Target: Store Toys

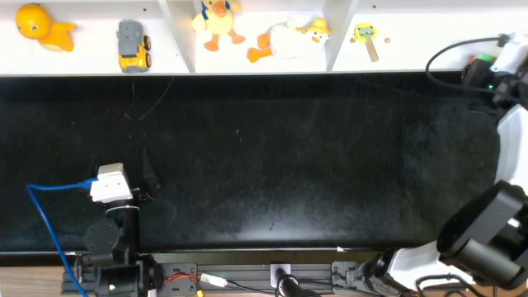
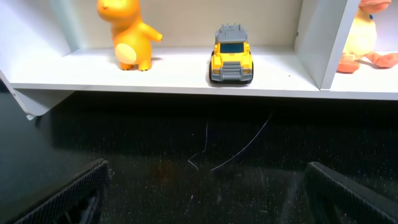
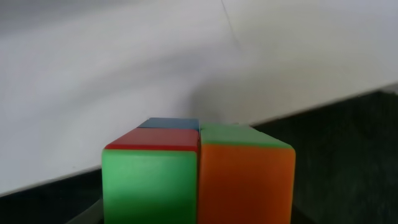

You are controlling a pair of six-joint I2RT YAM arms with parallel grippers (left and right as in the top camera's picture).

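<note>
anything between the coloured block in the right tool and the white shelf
Nothing visible does. The coloured block faces a bare white surface, apparently the shelf, with nothing between them.

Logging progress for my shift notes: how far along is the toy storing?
Done: orange figure, yellow truck, yellow duck, white duck and a small green-yellow toy sit on the white shelf. In hand: the right gripper holds a coloured cube by the shelf. Remaining: shelving that cube; the left gripper hangs open, empty.
</note>
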